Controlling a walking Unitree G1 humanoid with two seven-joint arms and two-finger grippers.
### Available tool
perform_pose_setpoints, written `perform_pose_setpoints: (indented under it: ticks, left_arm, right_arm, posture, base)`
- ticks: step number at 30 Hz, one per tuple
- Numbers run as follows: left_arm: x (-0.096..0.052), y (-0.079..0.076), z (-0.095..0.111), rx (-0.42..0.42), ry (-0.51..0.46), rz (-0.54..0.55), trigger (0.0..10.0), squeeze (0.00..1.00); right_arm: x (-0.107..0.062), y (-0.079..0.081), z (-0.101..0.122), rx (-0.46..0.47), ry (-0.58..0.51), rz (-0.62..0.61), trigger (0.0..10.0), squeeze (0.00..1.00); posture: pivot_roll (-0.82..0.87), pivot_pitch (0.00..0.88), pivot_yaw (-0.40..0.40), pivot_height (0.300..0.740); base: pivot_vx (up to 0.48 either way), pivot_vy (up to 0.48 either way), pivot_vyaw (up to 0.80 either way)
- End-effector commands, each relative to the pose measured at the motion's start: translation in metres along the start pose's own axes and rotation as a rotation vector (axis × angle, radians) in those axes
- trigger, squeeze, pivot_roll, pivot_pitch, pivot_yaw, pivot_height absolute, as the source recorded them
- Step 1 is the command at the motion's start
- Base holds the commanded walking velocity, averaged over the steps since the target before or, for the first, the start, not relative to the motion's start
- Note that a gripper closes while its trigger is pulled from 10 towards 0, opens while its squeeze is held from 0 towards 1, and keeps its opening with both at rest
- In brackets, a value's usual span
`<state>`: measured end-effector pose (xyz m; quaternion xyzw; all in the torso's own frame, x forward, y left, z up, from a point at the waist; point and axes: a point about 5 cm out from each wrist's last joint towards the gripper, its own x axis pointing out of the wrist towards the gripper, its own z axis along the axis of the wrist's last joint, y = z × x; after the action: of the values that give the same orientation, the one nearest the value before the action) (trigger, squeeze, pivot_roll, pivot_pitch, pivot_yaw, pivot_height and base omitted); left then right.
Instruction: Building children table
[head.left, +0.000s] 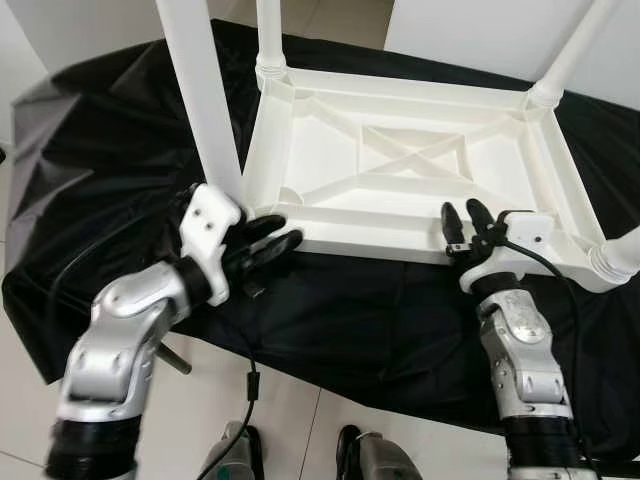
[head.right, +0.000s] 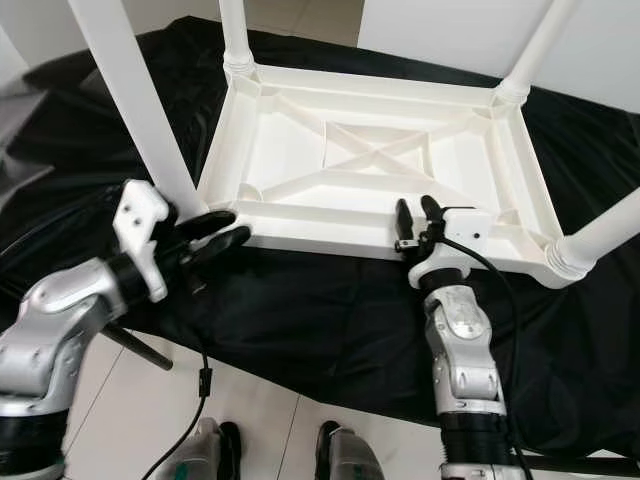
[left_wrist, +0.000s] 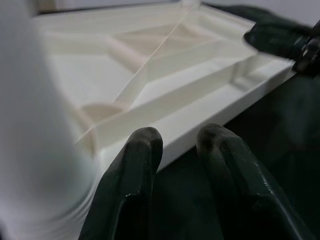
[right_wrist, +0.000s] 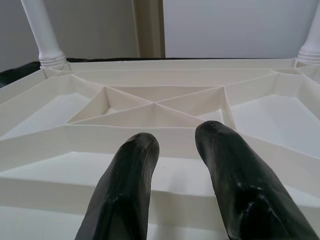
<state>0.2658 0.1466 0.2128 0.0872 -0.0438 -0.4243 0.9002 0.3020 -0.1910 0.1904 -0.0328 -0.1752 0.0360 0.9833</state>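
A white plastic children's table lies upside down on a black cloth, its ribbed underside facing up. White legs stand in its corners: near left, far left, far right and near right. My left gripper is open beside the near-left corner, its fingers close to the rim and holding nothing. My right gripper is open at the near rim toward the right, its fingers pointing over the rim into the ribbed underside.
The black cloth hangs over a low support and spreads around the table. Pale tiled floor and my own feet lie below the near edge. A black cable dangles from the left arm. White walls stand behind.
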Motion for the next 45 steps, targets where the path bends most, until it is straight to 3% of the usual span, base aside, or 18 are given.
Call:
perform_pose_setpoints:
  ticks: [1,9,17,22,25,31,38,40,44,45]
  left_arm:
    - [-0.011,0.001,0.000,0.001,0.023,-0.002,10.0,0.00]
    - [-0.032,0.007,-0.001,0.025,0.092,0.026,10.0,0.00]
    - [-0.064,0.047,-0.004,0.073,0.190,0.187,10.0,0.00]
    - [-0.069,0.053,-0.003,0.070,0.199,0.211,10.0,0.00]
    - [-0.076,0.070,-0.002,0.090,0.209,0.292,10.0,0.00]
    - [-0.077,0.086,-0.004,0.117,0.215,0.350,10.0,0.00]
    - [-0.070,0.110,0.006,0.149,0.133,0.474,10.0,0.00]
    - [-0.060,0.124,0.012,0.159,0.087,0.558,10.0,0.00]
    - [-0.052,0.133,0.014,0.166,0.066,0.607,10.0,0.00]
    - [-0.043,0.136,0.015,0.159,0.038,0.629,10.0,0.00]
  right_arm:
    - [-0.001,0.000,-0.004,0.007,0.007,0.006,10.0,0.00]
    - [0.002,-0.002,-0.007,0.004,0.004,0.016,10.0,0.00]
    - [0.006,-0.001,-0.007,0.006,-0.008,0.028,10.0,0.00]
    - [0.005,-0.001,-0.006,0.006,-0.011,0.029,10.0,0.00]
    - [-0.003,0.001,-0.006,0.021,-0.009,0.011,10.0,0.00]
    - [-0.010,0.006,-0.005,0.040,-0.013,-0.002,10.0,0.00]
    - [-0.014,0.013,-0.004,0.070,-0.016,-0.015,10.0,0.00]
    - [-0.018,0.021,-0.006,0.100,-0.012,-0.018,10.0,0.00]
    - [-0.021,0.028,-0.006,0.118,-0.007,-0.015,10.0,0.00]
    - [-0.023,0.033,-0.006,0.129,-0.004,-0.012,10.0,0.00]
  posture:
    - [0.20,0.184,-0.065,0.740]
    - [0.22,0.184,-0.073,0.740]
    - [0.22,0.188,-0.072,0.740]
    - [0.22,0.190,-0.070,0.740]
    - [0.20,0.191,-0.061,0.740]
    - [0.18,0.187,-0.050,0.740]
    - [0.16,0.184,-0.040,0.740]
    - [0.15,0.183,-0.038,0.740]
    - [0.15,0.181,-0.036,0.740]
    - [0.12,0.179,-0.033,0.740]
  base:
    - [0.000,0.000,0.00]
    - [0.000,0.000,0.00]
    - [0.000,0.000,0.00]
    - [0.000,0.000,0.00]
    - [0.000,0.000,0.00]
    - [0.000,0.000,0.00]
    - [0.000,0.000,0.00]
    - [0.000,0.000,0.00]
    - [0.000,0.000,0.00]
    - [0.000,0.000,0.00]
